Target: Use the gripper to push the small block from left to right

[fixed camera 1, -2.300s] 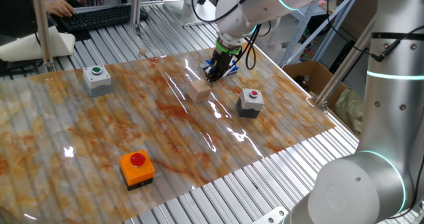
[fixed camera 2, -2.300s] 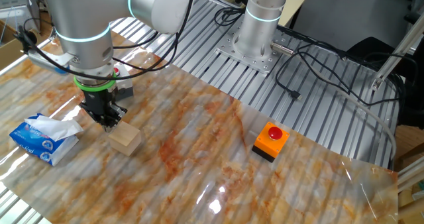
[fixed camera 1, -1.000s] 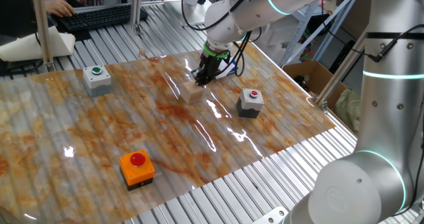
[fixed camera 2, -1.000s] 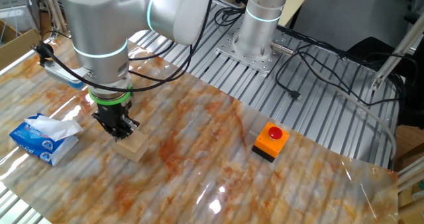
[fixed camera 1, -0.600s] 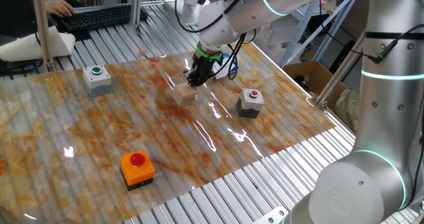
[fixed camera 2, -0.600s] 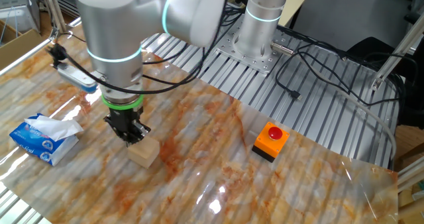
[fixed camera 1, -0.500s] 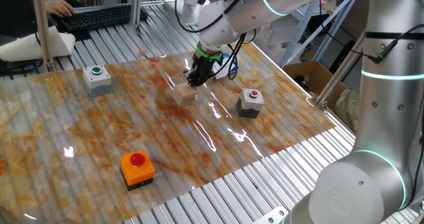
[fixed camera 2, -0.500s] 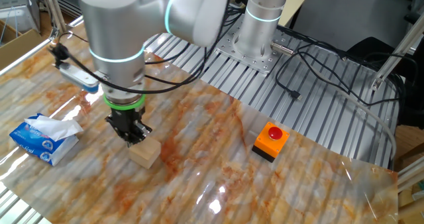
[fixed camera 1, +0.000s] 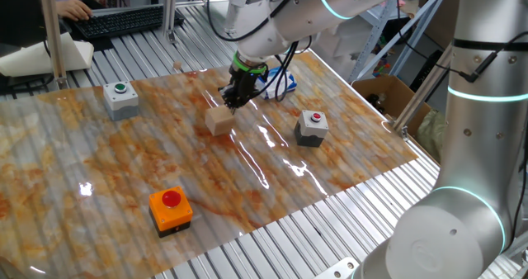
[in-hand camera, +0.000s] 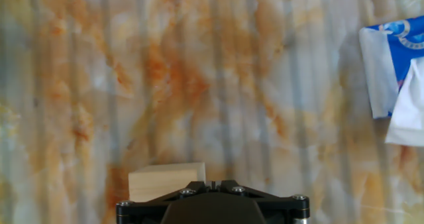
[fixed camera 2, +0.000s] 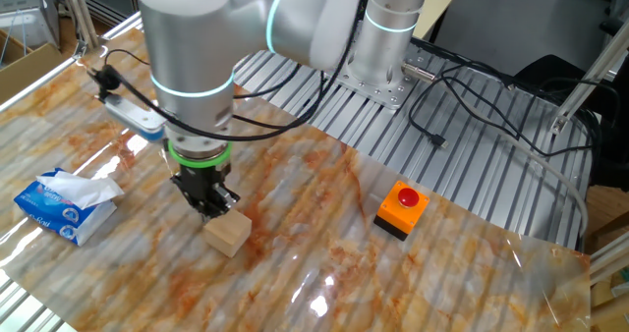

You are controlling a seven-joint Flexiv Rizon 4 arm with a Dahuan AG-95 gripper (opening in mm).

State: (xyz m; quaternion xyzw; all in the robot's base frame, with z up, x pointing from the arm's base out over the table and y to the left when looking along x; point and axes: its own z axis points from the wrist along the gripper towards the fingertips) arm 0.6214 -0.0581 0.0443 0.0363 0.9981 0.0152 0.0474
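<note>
The small block [fixed camera 1: 219, 120] is a plain tan wooden cube on the marbled sheet. It also shows in the other fixed view [fixed camera 2: 227, 235] and at the bottom of the hand view [in-hand camera: 165, 181]. The gripper [fixed camera 1: 230, 98], black with a green ring, stands upright with its fingers closed together. Its tips [fixed camera 2: 212, 210] rest low against the block's side, holding nothing. In the hand view the gripper [in-hand camera: 211, 183] sits at the block's right edge and hides part of it.
A grey box with a green button [fixed camera 1: 122, 98] stands at the far left. A grey box with a red button [fixed camera 1: 312, 127] is to the right of the block. An orange box with a red button [fixed camera 1: 171, 208] [fixed camera 2: 402, 207] and a blue tissue pack [fixed camera 2: 64, 206] [in-hand camera: 397, 71] also lie on the sheet.
The gripper and the block have slid together across the sheet, away from the tissue pack and toward the orange box. The fingers stayed closed against the block.
</note>
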